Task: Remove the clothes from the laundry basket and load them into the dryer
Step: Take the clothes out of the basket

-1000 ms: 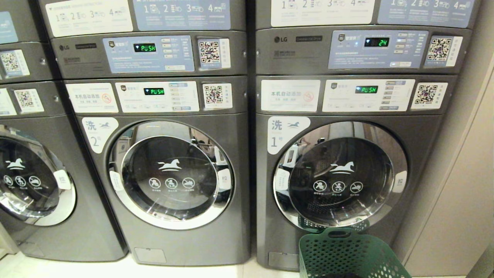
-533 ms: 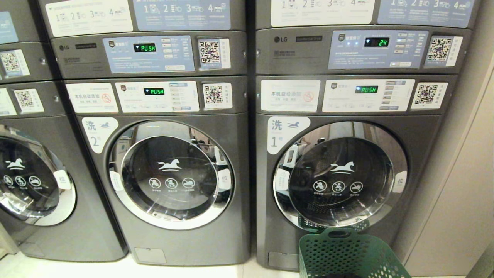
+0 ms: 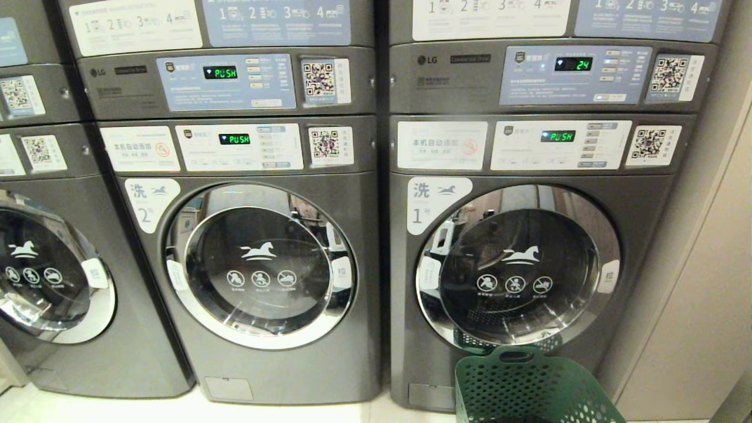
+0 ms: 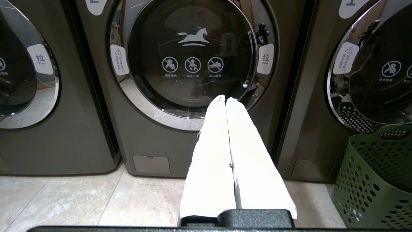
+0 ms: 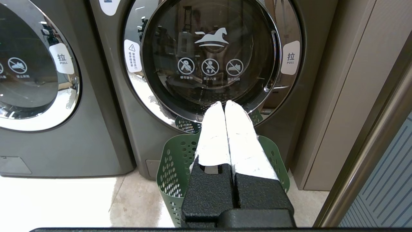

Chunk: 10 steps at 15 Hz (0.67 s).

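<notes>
Two pairs of white fingers are pressed together, empty; we see the green perforated plastic laundry basket (image 5: 170,167) directly below our right gripper (image 5: 224,104), before the closed grey washer door (image 5: 209,61), our left gripper (image 4: 226,99) farther off.

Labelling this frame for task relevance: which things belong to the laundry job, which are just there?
Job:
- green laundry basket, on the floor before machine 1
- machine 1, door shut
- left gripper, shut, empty, facing machine 2
- right gripper, shut, empty, above the basket

Just there:
- machine 2, door shut
- third machine at far left
- QR stickers
</notes>
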Available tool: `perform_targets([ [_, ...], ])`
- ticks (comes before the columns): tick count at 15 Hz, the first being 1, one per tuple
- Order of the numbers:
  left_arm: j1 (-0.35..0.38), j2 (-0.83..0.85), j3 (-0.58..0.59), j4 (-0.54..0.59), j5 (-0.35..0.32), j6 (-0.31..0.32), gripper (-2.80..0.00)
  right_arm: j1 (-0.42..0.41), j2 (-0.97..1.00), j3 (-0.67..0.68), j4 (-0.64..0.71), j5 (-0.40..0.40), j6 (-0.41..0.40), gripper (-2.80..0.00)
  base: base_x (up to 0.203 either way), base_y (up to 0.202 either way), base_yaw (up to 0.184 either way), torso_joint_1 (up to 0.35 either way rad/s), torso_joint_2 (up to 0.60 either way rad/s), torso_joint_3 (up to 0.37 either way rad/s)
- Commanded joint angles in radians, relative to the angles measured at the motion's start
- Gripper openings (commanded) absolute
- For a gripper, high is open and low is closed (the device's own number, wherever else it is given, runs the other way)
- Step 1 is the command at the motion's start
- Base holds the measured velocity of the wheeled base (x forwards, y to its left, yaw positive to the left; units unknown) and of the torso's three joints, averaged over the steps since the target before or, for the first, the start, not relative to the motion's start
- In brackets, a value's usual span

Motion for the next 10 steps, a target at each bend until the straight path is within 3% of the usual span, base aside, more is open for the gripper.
perform_targets([
  [1, 0.001, 0.0, 0.002, 0.0, 0.0, 0.0, -2.8, 0.0, 0.0, 0.0, 0.0, 0.0, 0.0, -2.8, 0.0, 0.0, 0.0, 0.0, 0.0, 0.0],
  [10, 0.001, 0.0, 0.002, 0.0, 0.0, -0.001, -2.8, 0.0, 0.0, 0.0, 0.0, 0.0, 0.0, -2.8, 0.0, 0.0, 0.0, 0.0, 0.0, 0.0],
])
